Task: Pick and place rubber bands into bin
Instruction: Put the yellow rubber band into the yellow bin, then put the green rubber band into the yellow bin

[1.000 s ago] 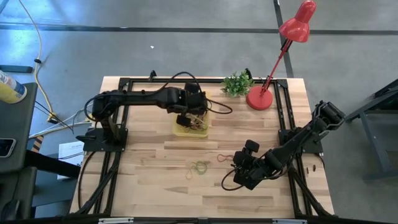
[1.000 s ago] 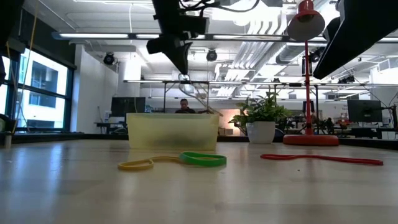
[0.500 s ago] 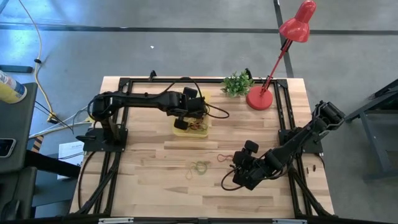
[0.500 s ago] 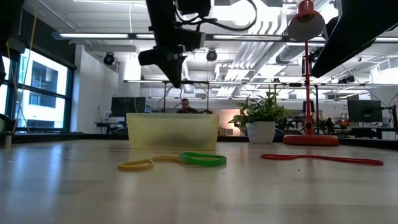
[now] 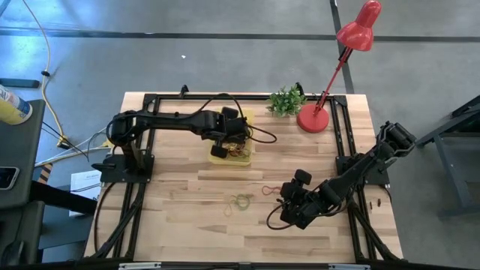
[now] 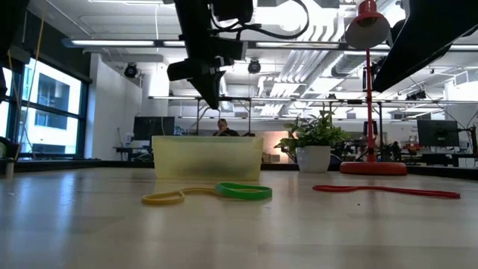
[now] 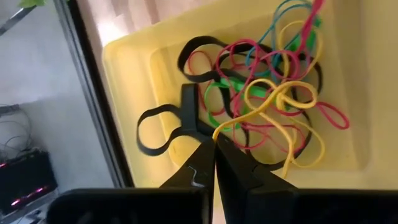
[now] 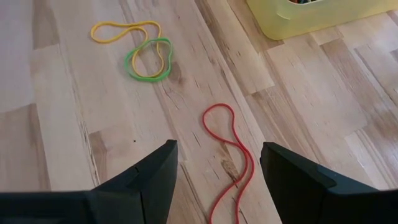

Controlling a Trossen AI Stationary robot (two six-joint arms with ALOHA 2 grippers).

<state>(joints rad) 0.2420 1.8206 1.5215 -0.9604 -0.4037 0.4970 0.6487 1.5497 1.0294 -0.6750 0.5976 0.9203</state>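
The yellow bin (image 5: pixel 219 155) stands at the table's far middle and holds several bands, black, red, green, yellow and blue (image 7: pixel 261 87). My left gripper (image 5: pixel 223 142) is shut and hovers above the bin; in the low view its tip (image 6: pixel 209 101) is clear of the bin's rim (image 6: pixel 208 140). My right gripper (image 8: pixel 217 180) is open and empty over the near right of the table (image 5: pixel 283 216). A red band (image 8: pixel 227 149) lies flat on the wood just ahead of it. A green band (image 8: pixel 149 59) and a yellow band (image 8: pixel 124 31) lie overlapped farther left. My left gripper is shut above the bin, pointing down. In the wrist view a yellow band's loop (image 7: pixel 219 132) runs right up to its fingertips, and I cannot tell whether they touch it. In the low view nothing hangs below the fingers.
A red lamp's base (image 5: pixel 313 118) and a small green plant (image 5: pixel 286 100) stand at the far right. Black frame rails (image 5: pixel 150 101) run along the table's sides. Bare wood lies between the bin and the loose bands.
My left gripper has come down a little above the bin. A second ago thin band strands hung from its tip down into the bin; now none show below it in the low view.
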